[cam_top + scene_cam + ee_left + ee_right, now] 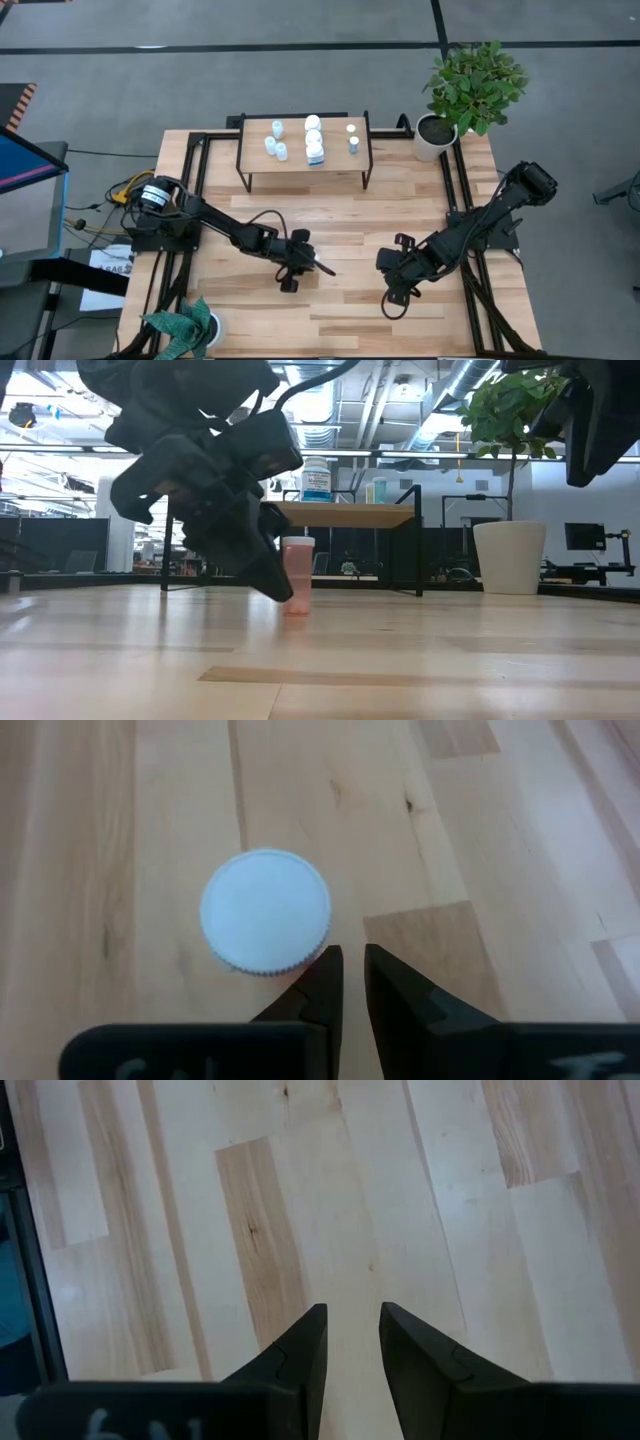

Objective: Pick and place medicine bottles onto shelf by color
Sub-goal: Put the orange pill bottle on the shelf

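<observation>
A small pinkish bottle with a round white ribbed cap (265, 913) stands upright on the wooden table (350, 220); it also shows in the low view (298, 575). My left gripper (352, 970) points down right beside it, fingers shut with a thin slit between them, to one side of the cap. Its body hides the bottle in the high view (295, 265). My right gripper (352, 1330) hangs over bare table at the near right (395, 290), partly open and empty. The shelf (340, 160) stands at the far middle with several bottles (313, 140) on its top. My left gripper has one fingertip (328, 960) at the ribbed rim of the bottle's cap (318, 946), coming from above. I cannot tell whether it touches. The bottle stands upright on its base on the table, outside the fingers.
A white pot with a green plant (435, 135) stands at the far right, beside the shelf. Another plant (185, 330) sits at the near left corner. Black frame rails (200, 170) run along the table's sides. Bare wood lies between the arms and the shelf.
</observation>
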You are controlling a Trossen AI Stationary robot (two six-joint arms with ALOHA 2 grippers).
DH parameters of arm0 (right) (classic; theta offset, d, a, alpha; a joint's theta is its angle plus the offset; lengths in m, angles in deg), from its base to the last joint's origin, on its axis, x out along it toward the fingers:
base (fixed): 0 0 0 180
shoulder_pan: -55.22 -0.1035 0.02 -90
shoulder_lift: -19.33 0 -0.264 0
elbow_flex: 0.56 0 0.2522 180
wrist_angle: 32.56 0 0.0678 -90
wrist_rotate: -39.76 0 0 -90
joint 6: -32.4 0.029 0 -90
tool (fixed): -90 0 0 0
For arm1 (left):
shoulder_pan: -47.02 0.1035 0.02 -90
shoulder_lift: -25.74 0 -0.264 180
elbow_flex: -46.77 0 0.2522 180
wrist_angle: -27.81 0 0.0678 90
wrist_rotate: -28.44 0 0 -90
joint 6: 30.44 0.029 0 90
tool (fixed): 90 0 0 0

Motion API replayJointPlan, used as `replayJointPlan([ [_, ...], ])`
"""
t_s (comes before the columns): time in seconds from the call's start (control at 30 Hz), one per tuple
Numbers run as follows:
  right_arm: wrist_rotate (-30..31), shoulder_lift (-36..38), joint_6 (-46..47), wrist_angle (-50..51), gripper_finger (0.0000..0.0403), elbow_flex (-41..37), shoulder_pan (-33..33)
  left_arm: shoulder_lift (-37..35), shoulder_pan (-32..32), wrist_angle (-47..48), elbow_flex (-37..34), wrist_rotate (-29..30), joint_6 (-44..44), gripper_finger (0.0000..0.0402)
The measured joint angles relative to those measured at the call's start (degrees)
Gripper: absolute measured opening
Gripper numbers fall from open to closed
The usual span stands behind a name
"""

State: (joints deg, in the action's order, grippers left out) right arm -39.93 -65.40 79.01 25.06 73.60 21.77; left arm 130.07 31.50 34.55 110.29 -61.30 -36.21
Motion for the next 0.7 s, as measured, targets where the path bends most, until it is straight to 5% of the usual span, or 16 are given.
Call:
replayJointPlan([
  [0.7,0.02,-0.02,0.04,-0.02,0.0118,0.00,0.00,0.00,2.35,-1.30,0.00,-0.48,3.57,0.0032],
])
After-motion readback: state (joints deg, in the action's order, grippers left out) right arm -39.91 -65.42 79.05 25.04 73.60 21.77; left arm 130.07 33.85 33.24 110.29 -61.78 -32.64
